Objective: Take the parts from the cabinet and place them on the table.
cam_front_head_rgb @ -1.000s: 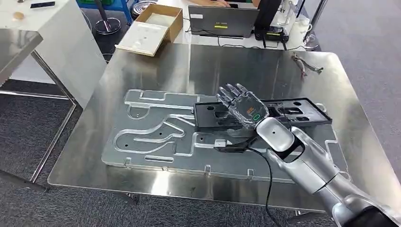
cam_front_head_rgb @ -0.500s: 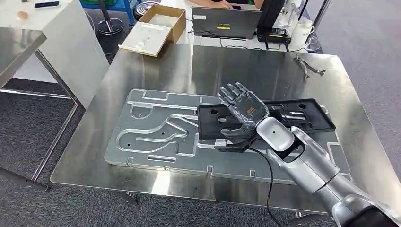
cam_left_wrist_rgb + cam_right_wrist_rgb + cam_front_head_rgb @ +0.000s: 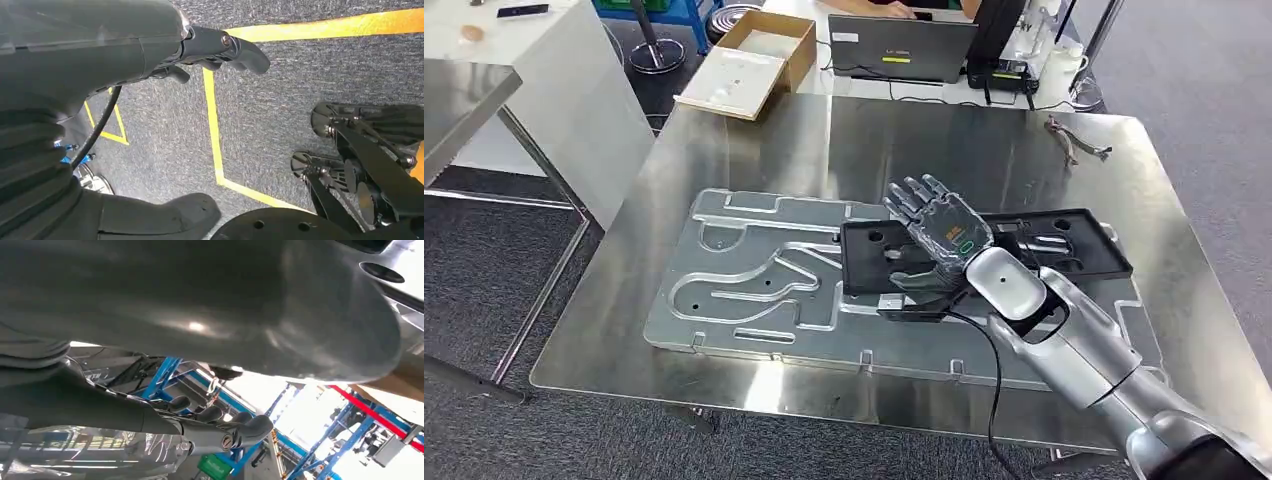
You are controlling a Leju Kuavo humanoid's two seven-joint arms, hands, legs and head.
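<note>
A flat black part (image 3: 1064, 245) with cut-outs lies across the right half of a large machined silver plate (image 3: 754, 280) on the steel table (image 3: 904, 140). My right hand (image 3: 939, 235) is spread palm down over the left half of the black part, fingers straight and apart, thumb by the part's near edge; it grips nothing. In the right wrist view, that hand (image 3: 200, 432) has straight fingers against the room behind, with blue racks. My left hand (image 3: 100, 60) hangs over grey carpet with its fingers apart and nothing in it.
An open cardboard box (image 3: 759, 50) and a laptop (image 3: 899, 45) stand beyond the table's far edge. A small bundle of wires (image 3: 1074, 138) lies at the far right corner. A white table (image 3: 544, 70) stands to the left. Yellow floor tape (image 3: 215, 125) runs under the left hand.
The whole picture has shifted slightly, so the camera moved. The right hand stays spread over the black part, and the part has shifted a little towards the near edge of the plate.
</note>
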